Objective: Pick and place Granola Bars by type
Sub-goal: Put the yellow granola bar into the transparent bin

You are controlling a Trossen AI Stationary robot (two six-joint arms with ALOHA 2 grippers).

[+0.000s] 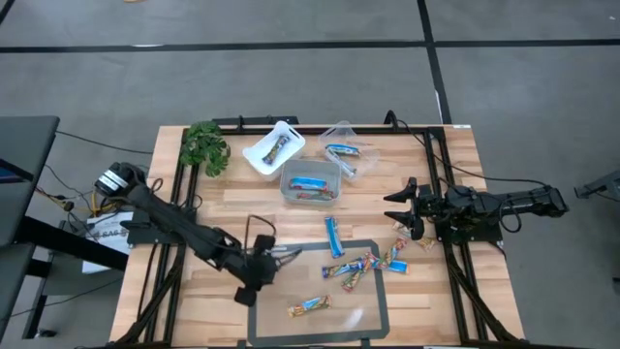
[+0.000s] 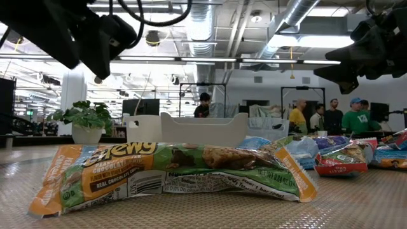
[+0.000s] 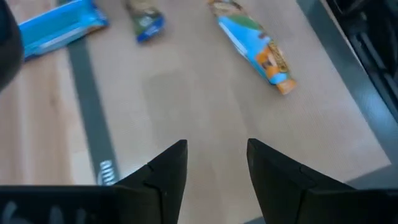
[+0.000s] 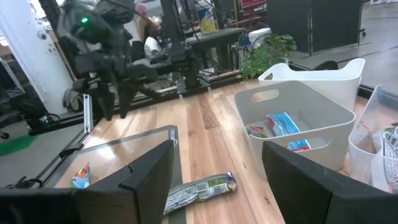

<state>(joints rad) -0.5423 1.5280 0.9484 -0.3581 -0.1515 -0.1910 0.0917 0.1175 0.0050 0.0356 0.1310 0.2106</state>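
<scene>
Several granola bars lie loose on the table: a bright blue bar (image 1: 333,236), a mixed orange-blue cluster (image 1: 358,267), one bar (image 1: 308,306) near the near edge and one (image 1: 397,254) at the right. My left gripper (image 1: 270,275) (image 3: 216,146) is open and hovers over the grey-bordered mat left of the cluster. An orange-blue bar (image 3: 258,50) lies ahead of it. My right gripper (image 1: 395,209) (image 4: 217,149) is open, pointing left above the table. A green-wrapped bar (image 4: 199,190) lies on the wood below it. The nearest bar (image 2: 172,168) fills the low view.
A grey tub (image 1: 310,181) (image 4: 298,124) holds blue bars. A white tub (image 1: 273,148) holds one bar, and a clear tub (image 1: 344,150) holds others. A small plant (image 1: 205,147) stands at the far left corner. A grey-bordered mat (image 1: 383,301) lies near the near edge. People stand in the room behind.
</scene>
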